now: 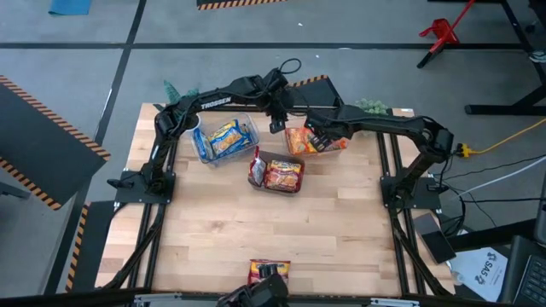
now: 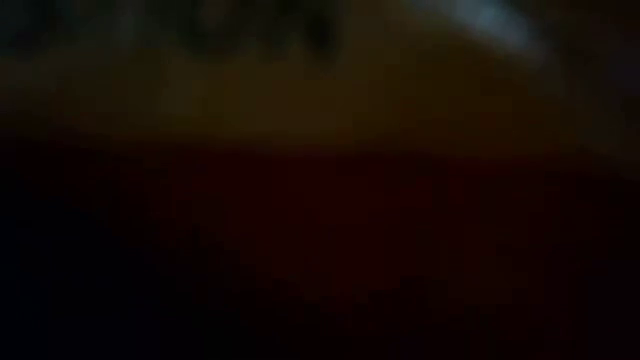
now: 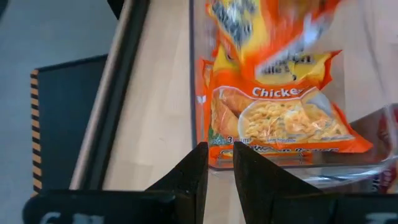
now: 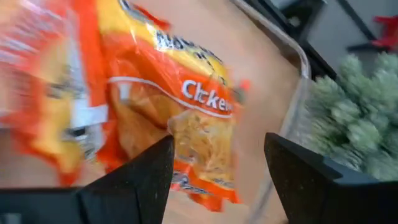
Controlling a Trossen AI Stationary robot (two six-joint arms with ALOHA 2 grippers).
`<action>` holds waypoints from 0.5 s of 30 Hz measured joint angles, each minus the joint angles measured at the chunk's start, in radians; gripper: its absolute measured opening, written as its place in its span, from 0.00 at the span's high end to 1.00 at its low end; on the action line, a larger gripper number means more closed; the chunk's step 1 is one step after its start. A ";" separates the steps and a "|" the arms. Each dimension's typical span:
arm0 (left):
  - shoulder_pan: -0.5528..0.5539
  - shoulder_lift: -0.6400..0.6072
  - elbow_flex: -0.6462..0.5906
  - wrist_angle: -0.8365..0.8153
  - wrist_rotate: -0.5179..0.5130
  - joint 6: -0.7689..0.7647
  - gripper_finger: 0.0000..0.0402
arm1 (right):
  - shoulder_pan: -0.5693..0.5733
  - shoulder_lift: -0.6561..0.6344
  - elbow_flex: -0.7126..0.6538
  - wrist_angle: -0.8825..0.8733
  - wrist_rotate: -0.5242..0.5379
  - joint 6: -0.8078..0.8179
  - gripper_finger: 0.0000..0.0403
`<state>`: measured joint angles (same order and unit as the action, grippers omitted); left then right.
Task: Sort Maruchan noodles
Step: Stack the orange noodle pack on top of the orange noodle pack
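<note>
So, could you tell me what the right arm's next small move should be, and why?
Probably a small shift, still over the clear bin. The right gripper hangs with jaws open and empty over the orange packets in the clear bin, so its drop looks done, while the red ones mid-table are already in their own bin.
</note>
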<state>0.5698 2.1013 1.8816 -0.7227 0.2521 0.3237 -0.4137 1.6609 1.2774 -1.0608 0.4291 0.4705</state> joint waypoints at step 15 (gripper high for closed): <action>-0.010 -0.197 0.001 -0.060 0.202 -0.197 0.83 | 0.000 -0.069 -0.102 0.293 -0.204 -0.068 0.41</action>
<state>0.5594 1.9038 1.8824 -0.7832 0.4543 0.1263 -0.4133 1.5921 1.1755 -0.7683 0.2250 0.4030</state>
